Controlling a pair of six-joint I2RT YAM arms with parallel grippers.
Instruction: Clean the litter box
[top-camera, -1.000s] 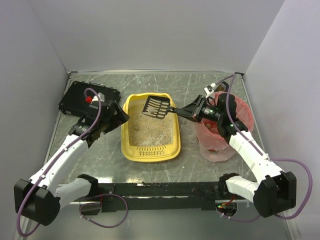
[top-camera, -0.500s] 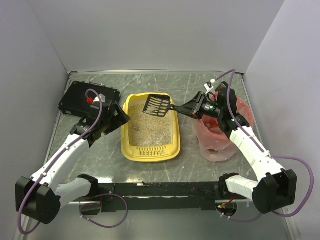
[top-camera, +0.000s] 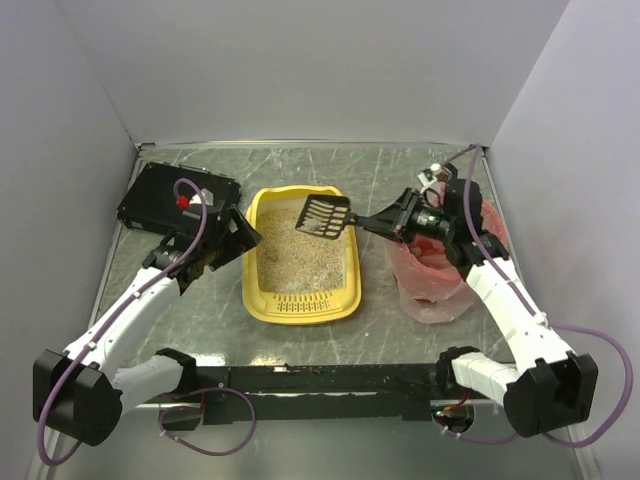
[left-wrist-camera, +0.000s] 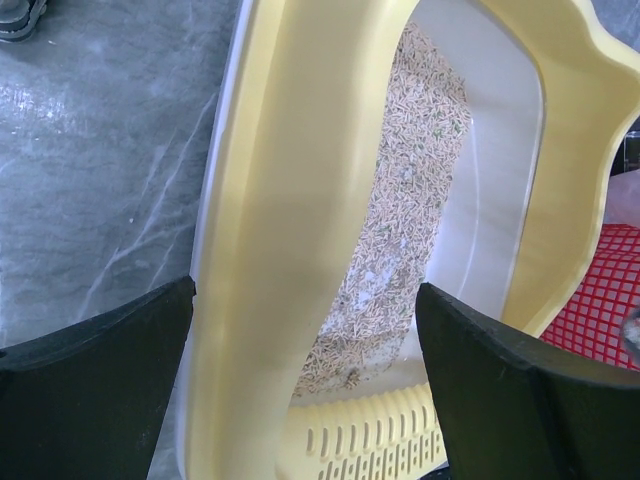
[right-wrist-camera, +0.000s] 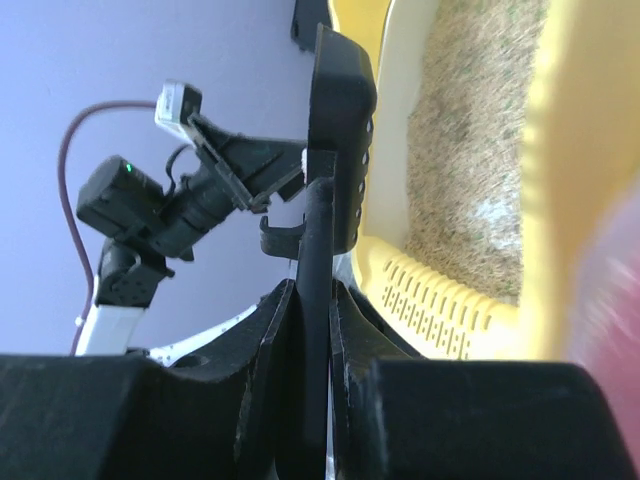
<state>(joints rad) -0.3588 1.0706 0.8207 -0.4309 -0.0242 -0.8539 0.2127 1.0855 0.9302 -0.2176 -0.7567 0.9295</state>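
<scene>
The yellow litter box (top-camera: 300, 300) sits mid-table with beige litter (top-camera: 300, 260) inside and a slotted rim at its near end. My right gripper (top-camera: 392, 222) is shut on the handle of a black slotted scoop (top-camera: 325, 215), which hangs tilted over the box's far right corner. In the right wrist view the fingers (right-wrist-camera: 280, 320) clamp the thin handle and the scoop (right-wrist-camera: 340, 130) is edge-on beside the litter box (right-wrist-camera: 565, 150). My left gripper (top-camera: 243, 232) stands open at the box's left wall; in its wrist view the gripper (left-wrist-camera: 305, 290) straddles the yellow rim (left-wrist-camera: 270, 250).
A pink-red bag-lined bin (top-camera: 445, 270) stands right of the box, under my right arm; its red mesh (left-wrist-camera: 600, 290) shows in the left wrist view. A flat black box (top-camera: 175, 195) lies at the far left. Grey walls close in three sides.
The right gripper has carried the scoop a little to the right, toward the bin. The left arm has stayed put.
</scene>
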